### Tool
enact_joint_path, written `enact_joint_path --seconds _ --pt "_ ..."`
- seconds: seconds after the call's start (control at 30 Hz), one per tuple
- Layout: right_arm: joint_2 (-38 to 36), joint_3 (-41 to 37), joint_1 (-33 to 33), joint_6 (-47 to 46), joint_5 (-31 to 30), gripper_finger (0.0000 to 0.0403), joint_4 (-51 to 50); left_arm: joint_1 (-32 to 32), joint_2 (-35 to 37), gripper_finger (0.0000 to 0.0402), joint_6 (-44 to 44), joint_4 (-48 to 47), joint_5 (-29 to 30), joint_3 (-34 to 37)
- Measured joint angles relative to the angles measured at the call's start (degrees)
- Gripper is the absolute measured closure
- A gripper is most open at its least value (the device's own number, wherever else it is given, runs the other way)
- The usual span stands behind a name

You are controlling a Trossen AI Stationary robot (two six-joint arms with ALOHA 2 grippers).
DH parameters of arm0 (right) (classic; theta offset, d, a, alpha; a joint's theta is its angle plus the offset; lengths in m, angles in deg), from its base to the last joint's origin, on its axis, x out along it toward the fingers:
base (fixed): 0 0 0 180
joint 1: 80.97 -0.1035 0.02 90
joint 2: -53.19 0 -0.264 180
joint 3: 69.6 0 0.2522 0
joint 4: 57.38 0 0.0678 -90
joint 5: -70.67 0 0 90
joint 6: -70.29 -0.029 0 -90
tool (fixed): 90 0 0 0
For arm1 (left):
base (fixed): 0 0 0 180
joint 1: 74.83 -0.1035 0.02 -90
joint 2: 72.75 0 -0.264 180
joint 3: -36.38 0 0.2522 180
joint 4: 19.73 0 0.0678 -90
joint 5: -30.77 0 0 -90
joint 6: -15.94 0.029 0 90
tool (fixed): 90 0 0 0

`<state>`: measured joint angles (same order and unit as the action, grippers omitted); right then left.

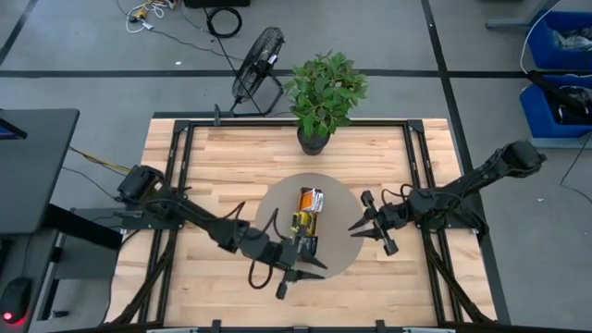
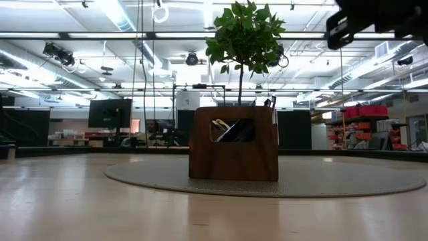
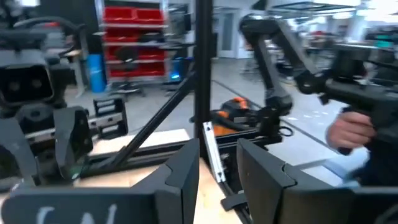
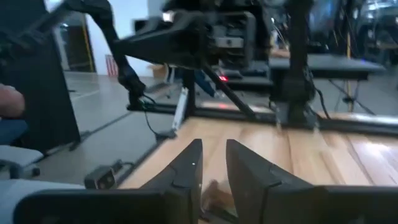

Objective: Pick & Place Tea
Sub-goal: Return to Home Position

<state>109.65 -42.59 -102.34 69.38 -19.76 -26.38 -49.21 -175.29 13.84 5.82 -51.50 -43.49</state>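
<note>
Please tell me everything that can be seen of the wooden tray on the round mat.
The wooden tray is a long, narrow box of smooth dark brown wood. It stands level on the round grey mat in the middle of the table, one end toward the potted plant. The end wall seen in the low view has a cut-out window. Tea bags, orange, yellow and dark, sit in it; a few stick up above the rim. Apart from them, only the mat is seen touching it.

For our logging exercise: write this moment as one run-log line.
tea: in wooden organizer on round mat | left gripper: open, empty, by organizer's near end | right gripper: open, empty, right of organizer
</note>
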Motion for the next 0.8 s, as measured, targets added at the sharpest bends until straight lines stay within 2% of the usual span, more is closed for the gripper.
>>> enact_joint_path --seconds 0.07,0.17,0.33,0.43,0.6,0.67,0.8 --pt "0.0 0.0 -1.2 0.5 -1.0 0.0323 0.7 -1.4 0.0 0.0289 1.4 0.1 -3.2 0.0" --pt "0.0 0.0 -2.8 0.0 -4.8 0.0323 0.7 -3.3 0.0 0.0289 2.5 4.3 -4.4 3.4" --pt "0.0 0.0 -5.2 1.7 -13.2 0.0323 0.8 -6.8 0.0 0.0289 1.0 24.0 -5.5 16.4" --pt "0.0 0.0 -5.5 1.5 -15.2 0.0323 1.0 -8.4 1.1 0.0289 -0.2 32.1 -5.4 24.5" --pt "0.0 0.0 -5.5 0.6 -15.4 0.0323 0.0 -10.2 6.5 0.0289 -3.4 33.2 -6.2 36.0" --pt "-0.1 0.0 -5.5 0.9 -16.2 0.0323 -1.4 -10.5 9.7 0.0289 -3.2 36.3 -6.5 40.4" --pt "-0.9 0.0 -5.5 1.0 -22.6 0.0323 -4.7 -10.4 17.9 0.0289 -2.8 38.0 -4.2 49.5"
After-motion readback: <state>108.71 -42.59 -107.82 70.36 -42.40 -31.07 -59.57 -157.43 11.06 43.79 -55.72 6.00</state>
